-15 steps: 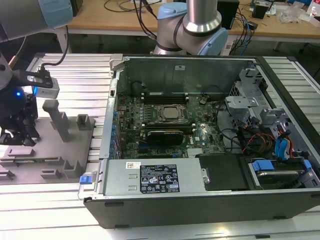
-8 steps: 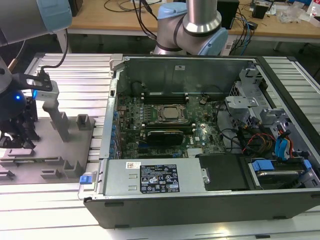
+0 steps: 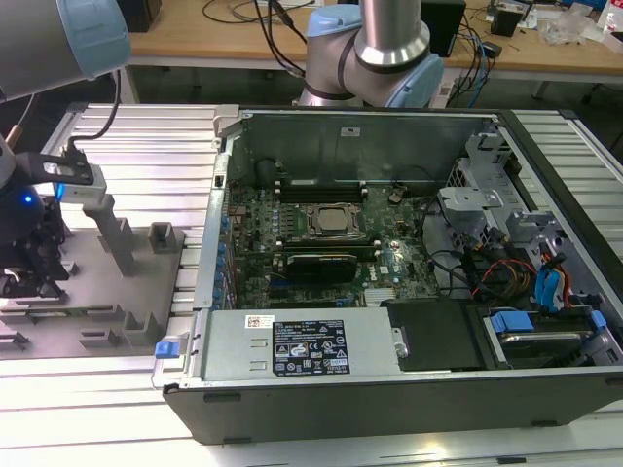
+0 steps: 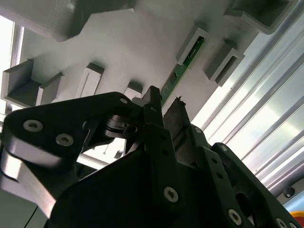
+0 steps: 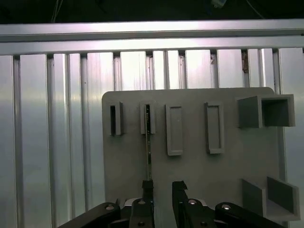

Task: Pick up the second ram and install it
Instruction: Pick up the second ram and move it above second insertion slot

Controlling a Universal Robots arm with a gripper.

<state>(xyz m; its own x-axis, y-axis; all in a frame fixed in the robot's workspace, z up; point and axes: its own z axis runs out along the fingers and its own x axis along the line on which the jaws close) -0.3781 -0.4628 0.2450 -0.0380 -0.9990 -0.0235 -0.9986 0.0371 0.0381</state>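
Observation:
The second ram [image 4: 183, 66] is a thin green stick standing on edge in a slot of the grey holder plate [image 5: 228, 161]. In the first wrist view the second ram [image 5: 148, 147] shows edge-on, running from its slot down to one fingertip [image 5: 148, 186]. My gripper [image 5: 163, 187] hangs just above the plate, open, with a gap between the two fingers. The stick lines up with one finger rather than the middle of the gap. In the exterior view my gripper [image 3: 27, 277] is at the far left over the holder plate [image 3: 117, 292].
The open computer case [image 3: 389, 253] lies to the exterior view's right, with its motherboard [image 3: 321, 233], processor socket and black card inside. Grey posts and pockets [image 3: 122, 238] rise from the holder plate. Ribbed aluminium table [image 5: 52, 118] surrounds the plate.

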